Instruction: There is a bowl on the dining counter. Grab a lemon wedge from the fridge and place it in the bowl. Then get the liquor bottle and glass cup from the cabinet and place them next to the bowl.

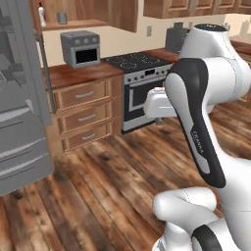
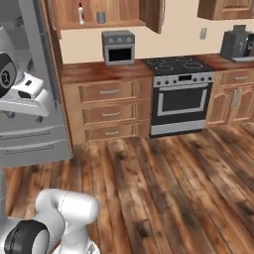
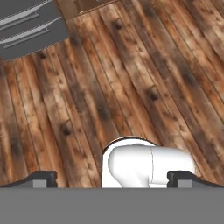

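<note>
Claw (image 3: 112,179) spread wide, nothing between the tips; in the hand view both dark fingertips (image 3: 41,178) sit far apart at the bottom, pointing down at bare plank floor (image 3: 131,78).

Left to right, right base view:
- fridge (image 2: 30,139): grey steel, at the left edge, lower drawers visible. The arm's hand section hangs in front of it. Whether the upper door is ajar I cannot tell.
- cabinet (image 2: 99,12): open shelf above the wall table (image 2: 99,72). On the shelf the liquor bottle (image 2: 80,14), white with red cap, stands upright just left of the glass cup (image 2: 100,17), near but apart.
- toaster oven (image 2: 118,47): on the wall table below the shelf.
- stove (image 2: 181,94): black top, dark oven door, between the drawer units.
- coffee machine (image 2: 237,43): far right on the table.

Left base view agrees: bottle (image 1: 42,14) and cup (image 1: 62,17) on the shelf, upper left.

Progress, judged:
- Lemon wedge: no wedge can be made out, and the bowl and dining table lie outside these frames, so that step cannot be confirmed either way.
- Bottle and cup: not yet fetched, both on the shelf.
- Claw carries nothing, so the robot is between pickups; most of the task seems left.
</note>
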